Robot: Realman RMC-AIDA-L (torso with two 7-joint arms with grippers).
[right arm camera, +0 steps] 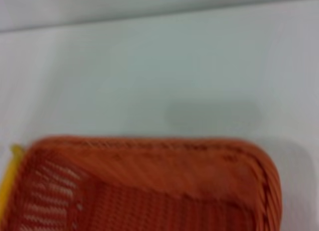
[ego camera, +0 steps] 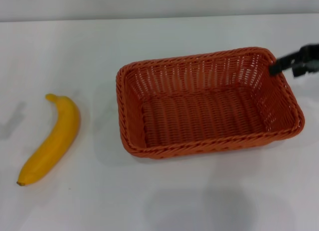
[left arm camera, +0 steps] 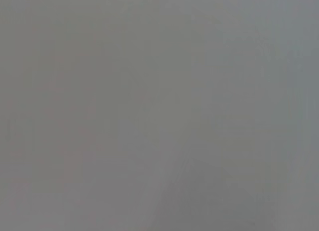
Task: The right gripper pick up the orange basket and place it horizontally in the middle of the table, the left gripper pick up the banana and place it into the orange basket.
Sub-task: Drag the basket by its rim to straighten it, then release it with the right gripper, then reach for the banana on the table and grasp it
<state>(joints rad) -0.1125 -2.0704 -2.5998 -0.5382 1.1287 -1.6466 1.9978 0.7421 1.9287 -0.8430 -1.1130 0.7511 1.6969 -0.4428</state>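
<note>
The orange basket (ego camera: 207, 104) rests flat on the white table (ego camera: 159, 37), long side across, right of centre, with nothing inside. My right gripper (ego camera: 291, 62) is at the basket's far right corner, its black tip reaching over the rim. In the right wrist view the basket (right arm camera: 149, 191) fills the lower part, with a yellow sliver of banana (right arm camera: 6, 191) to its left. The banana (ego camera: 52, 139) lies on the table left of the basket, apart from it. The left gripper is out of view; its wrist view is a blank grey.
Bare tabletop surrounds the basket and banana on all sides. The table's far edge (ego camera: 159, 18) meets a grey wall at the back.
</note>
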